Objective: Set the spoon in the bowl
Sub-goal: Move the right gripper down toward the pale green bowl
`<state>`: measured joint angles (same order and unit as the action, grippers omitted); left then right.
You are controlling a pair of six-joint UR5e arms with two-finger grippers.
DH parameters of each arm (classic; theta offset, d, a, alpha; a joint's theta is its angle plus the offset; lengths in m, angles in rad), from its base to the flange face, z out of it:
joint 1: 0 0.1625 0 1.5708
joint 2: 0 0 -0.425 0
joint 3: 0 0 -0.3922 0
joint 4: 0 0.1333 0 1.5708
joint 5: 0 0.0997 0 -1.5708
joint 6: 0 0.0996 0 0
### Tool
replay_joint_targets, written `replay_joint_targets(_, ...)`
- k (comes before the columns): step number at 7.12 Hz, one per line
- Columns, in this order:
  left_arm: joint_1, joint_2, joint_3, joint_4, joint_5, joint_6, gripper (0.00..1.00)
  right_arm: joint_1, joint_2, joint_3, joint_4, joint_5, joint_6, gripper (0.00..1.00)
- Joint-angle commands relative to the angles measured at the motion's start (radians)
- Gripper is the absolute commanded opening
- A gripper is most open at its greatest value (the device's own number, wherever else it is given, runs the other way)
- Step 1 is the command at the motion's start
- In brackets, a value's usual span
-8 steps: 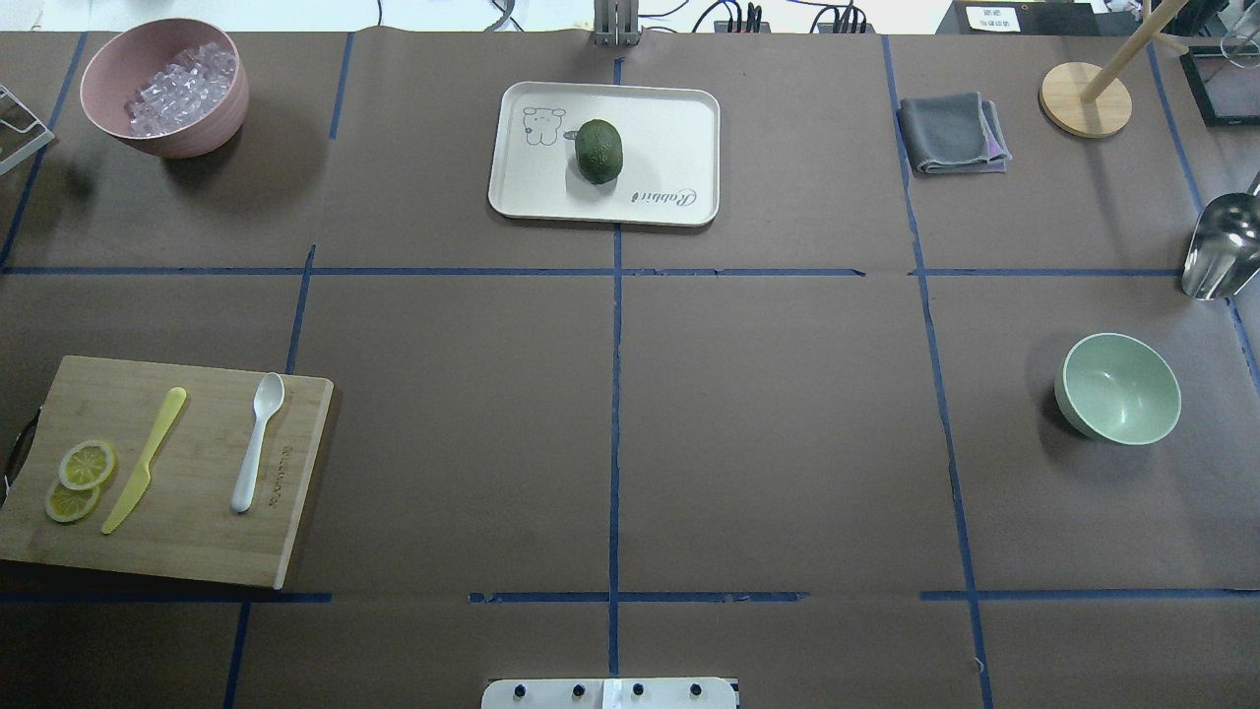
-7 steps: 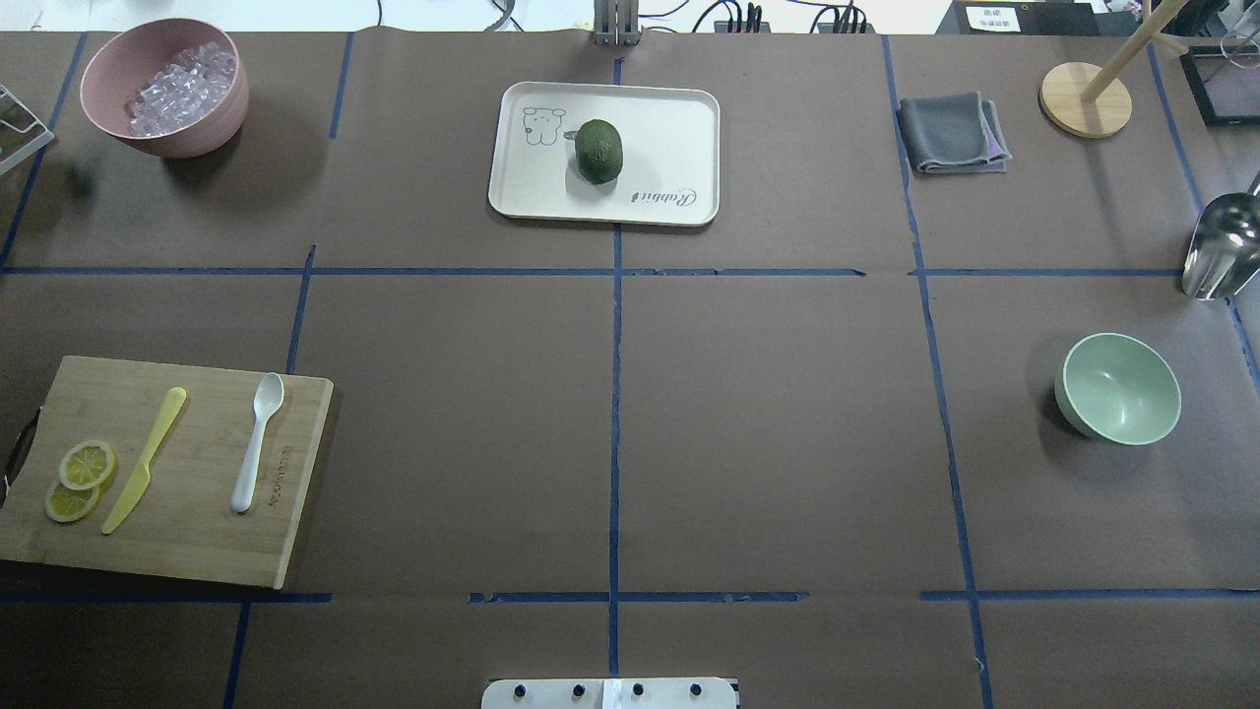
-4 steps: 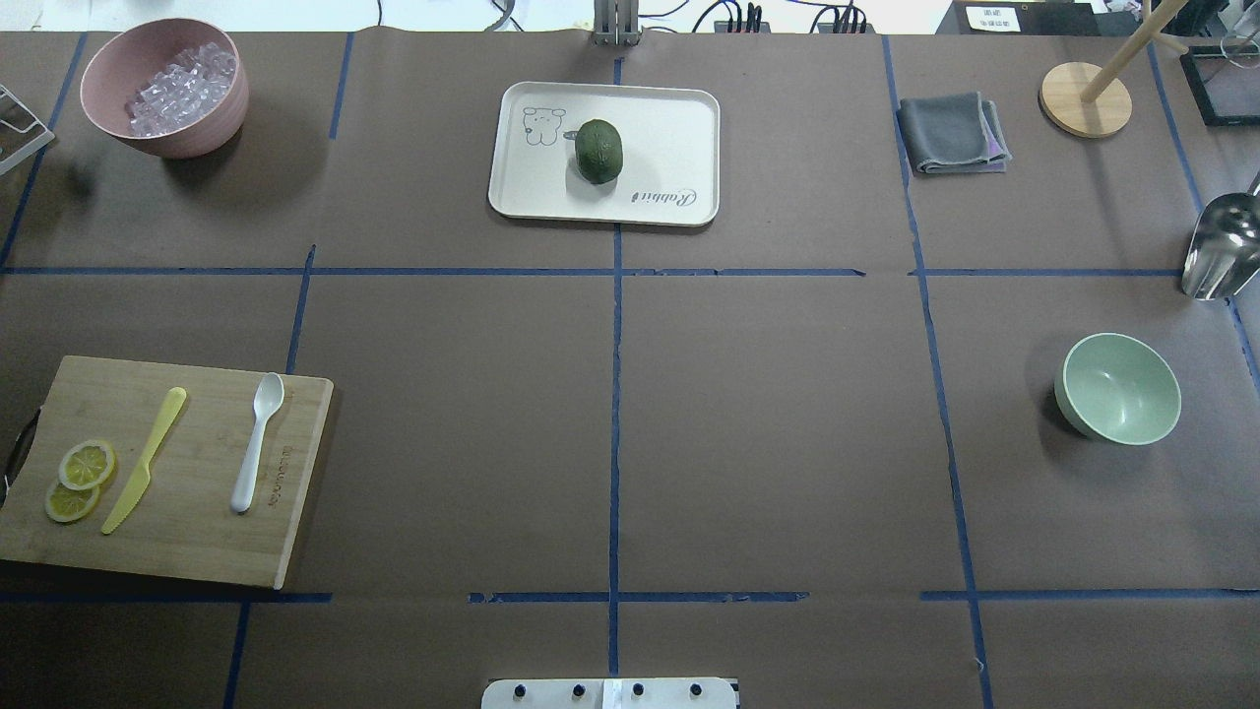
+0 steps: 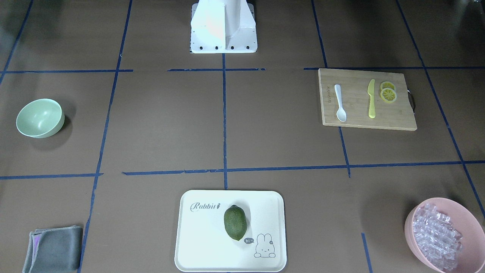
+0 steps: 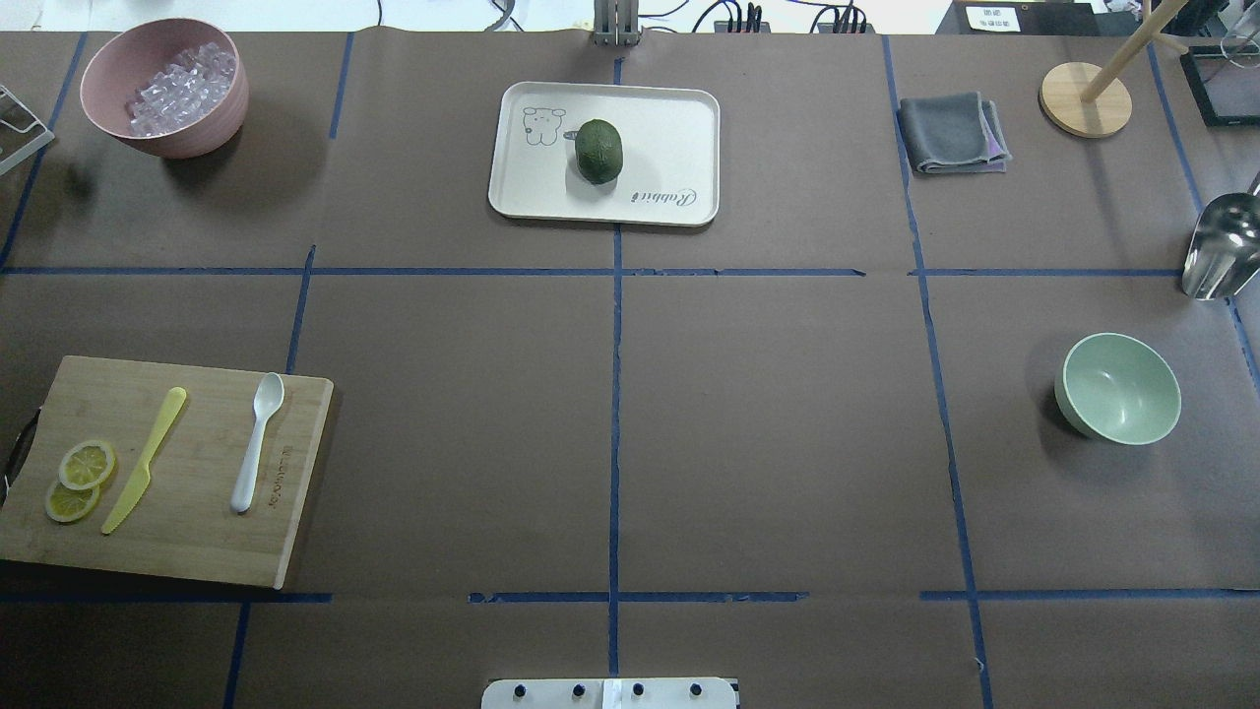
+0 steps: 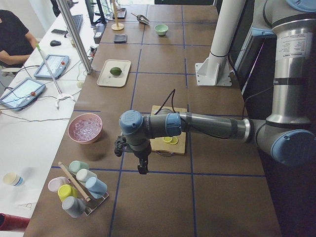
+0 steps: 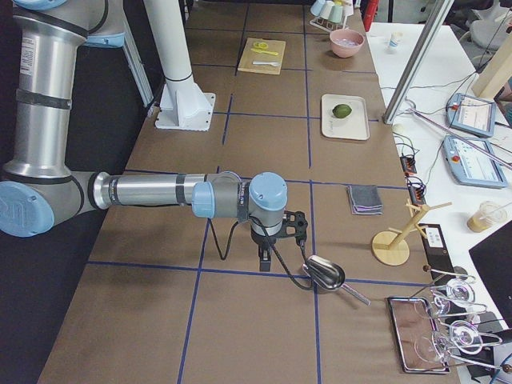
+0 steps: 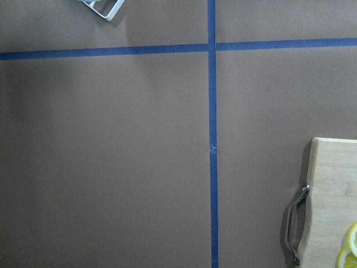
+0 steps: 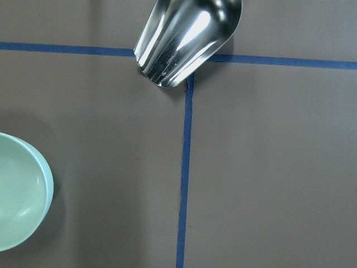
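The white spoon [image 5: 258, 443] lies on a bamboo cutting board [image 5: 187, 537] at the table's left, scoop pointing away from the robot; it also shows in the front-facing view [image 4: 340, 103]. The mint-green bowl [image 5: 1119, 389] stands empty at the far right and shows in the right wrist view [image 9: 19, 195]. My left gripper [image 6: 142, 169] hangs above the table beyond the board's handle end, seen only in the exterior left view. My right gripper [image 7: 264, 262] hangs near the bowl's end of the table, seen only in the exterior right view. I cannot tell whether either is open or shut.
On the board lie a yellow knife [image 5: 146, 458] and lemon slices [image 5: 79, 481]. A pink bowl of ice [image 5: 165, 87] stands at the back left. A white tray [image 5: 669, 128] holds a green fruit [image 5: 598, 151]. A grey cloth [image 5: 953, 133], wooden stand [image 5: 1085, 98] and metal scoop [image 5: 1221, 246] are at the right.
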<state>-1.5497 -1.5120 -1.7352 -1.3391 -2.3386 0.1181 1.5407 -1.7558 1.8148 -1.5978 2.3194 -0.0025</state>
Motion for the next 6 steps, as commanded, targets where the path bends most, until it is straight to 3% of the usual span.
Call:
replay_joint_targets(1, 0.017, 0.007, -0.004, -0.021, -0.117, -0.009, 1.00, -0.001, 0.001, -0.008, 0.004, 0.002, 0.001, 1.00)
replay_joint_targets(4, 0.128, 0.006, -0.013, -0.127, -0.154, -0.049, 1.00, -0.094, 0.001, -0.015, 0.059, 0.000, 0.053, 0.99)
replay_joint_targets(6, 0.129, 0.007, -0.043, -0.135, -0.151, -0.057, 1.00, -0.227, 0.001, -0.043, 0.281, -0.002, 0.334, 0.98)
